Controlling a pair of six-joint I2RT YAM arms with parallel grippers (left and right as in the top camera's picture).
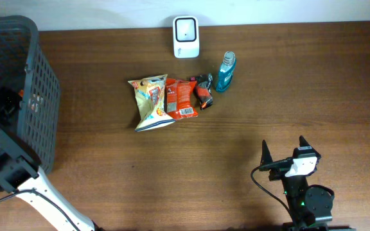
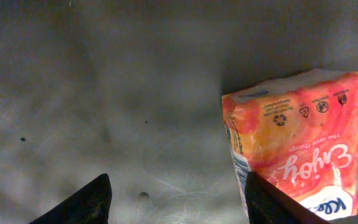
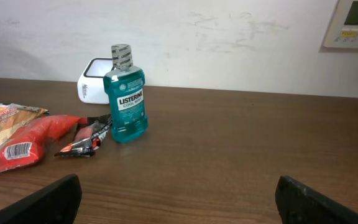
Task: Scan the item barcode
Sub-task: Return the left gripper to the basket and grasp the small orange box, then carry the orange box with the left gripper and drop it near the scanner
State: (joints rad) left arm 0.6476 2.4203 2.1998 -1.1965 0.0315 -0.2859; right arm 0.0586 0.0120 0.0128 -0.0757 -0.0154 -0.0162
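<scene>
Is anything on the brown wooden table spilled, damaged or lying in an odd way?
Nothing is spilled. The blue-green plastic mouthwash bottle stands upright with its cap on. Only the snacks look untidy: the yellow crinkled chip bag and the red foil packet lie flat, crowded together.

A dark brown wooden table (image 1: 249,128) with fine grain fills most of the overhead view. Along its far edge runs a plain white wall (image 1: 288,9), marked with faint grey scuffs in the right wrist view. High on it at the far right hangs a pale control panel (image 3: 355,22) with a small greenish screen. A dark grey latticed basket (image 1: 44,90) stands at the table's left end. The light is soft and even, with a dull sheen on the near wood.
</scene>
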